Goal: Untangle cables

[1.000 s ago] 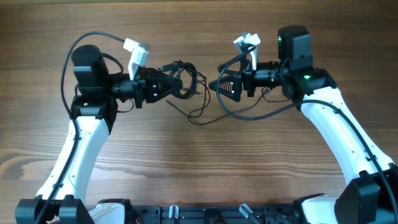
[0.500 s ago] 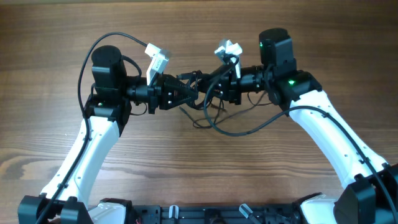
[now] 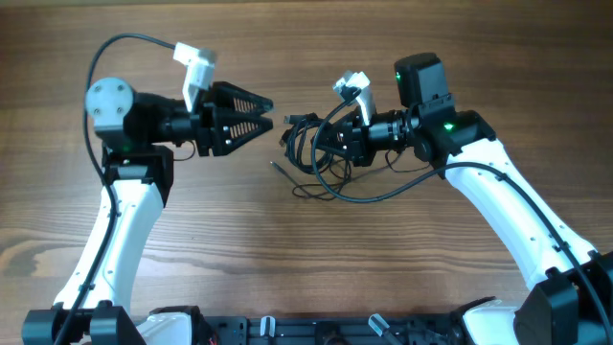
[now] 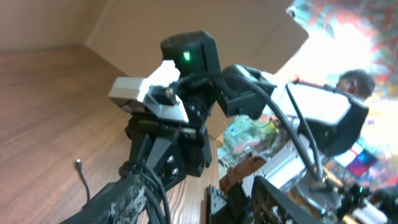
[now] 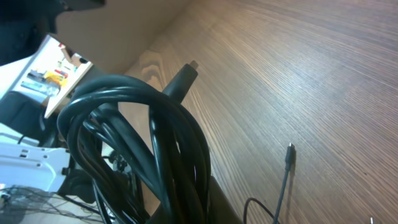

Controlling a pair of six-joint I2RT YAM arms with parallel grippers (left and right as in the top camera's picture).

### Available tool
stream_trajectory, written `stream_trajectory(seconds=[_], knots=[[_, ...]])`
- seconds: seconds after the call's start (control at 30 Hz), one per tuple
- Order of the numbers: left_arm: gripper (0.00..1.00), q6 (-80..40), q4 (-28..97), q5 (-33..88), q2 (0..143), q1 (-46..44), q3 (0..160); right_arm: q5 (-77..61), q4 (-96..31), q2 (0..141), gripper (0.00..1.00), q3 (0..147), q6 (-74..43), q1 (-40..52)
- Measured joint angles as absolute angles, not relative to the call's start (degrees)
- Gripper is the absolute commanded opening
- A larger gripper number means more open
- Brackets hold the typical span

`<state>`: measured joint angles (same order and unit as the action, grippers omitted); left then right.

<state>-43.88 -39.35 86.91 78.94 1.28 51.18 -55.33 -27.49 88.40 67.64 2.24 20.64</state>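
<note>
The cables [image 3: 305, 144] are a bundle of thin black cords bunched at the middle of the wooden table [image 3: 287, 249]. My right gripper [image 3: 330, 144] is shut on that bundle. In the right wrist view the cables [image 5: 155, 137] loop thickly in front of my finger [image 5: 224, 202]. One loose plug end [image 3: 273, 165] lies on the wood, and the same plug end [image 5: 289, 155] shows beside the loops. My left gripper [image 3: 271, 110] stands open just left of the bundle, holding nothing. In the left wrist view the cables [image 4: 152, 190] are ahead, at my right gripper.
A thicker black arm cable [image 3: 383, 189] sags in a loop under my right wrist, close to the bundle. Another arm cable [image 3: 124, 43] arches over my left arm. The arm bases [image 3: 287, 331] sit along the table's front edge.
My right gripper moved in and shut on the bundle. My left gripper then opened, let go of the cables and pulled back to the left.
</note>
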Motion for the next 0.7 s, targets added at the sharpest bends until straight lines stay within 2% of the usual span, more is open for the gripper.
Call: stream_trajectory(seconds=[0.23, 0.47, 0.7], knots=[[0.41, -49.5, -36.0, 83.3, 78.9, 1.2, 51.2, -50.9, -29.1, 88.4, 0.04, 67.6, 1.6, 20.6], [0.43, -49.6, -15.1, 68.2, 78.8, 0.8, 51.6, -46.8, -30.7, 88.4, 0.04, 67.6, 1.5, 20.6], [0.45, -39.9, 5.7, 54.6, 78.8, -5.2, 52.2, -42.8, -31.0, 88.4, 0.04, 67.6, 1.4, 20.6]])
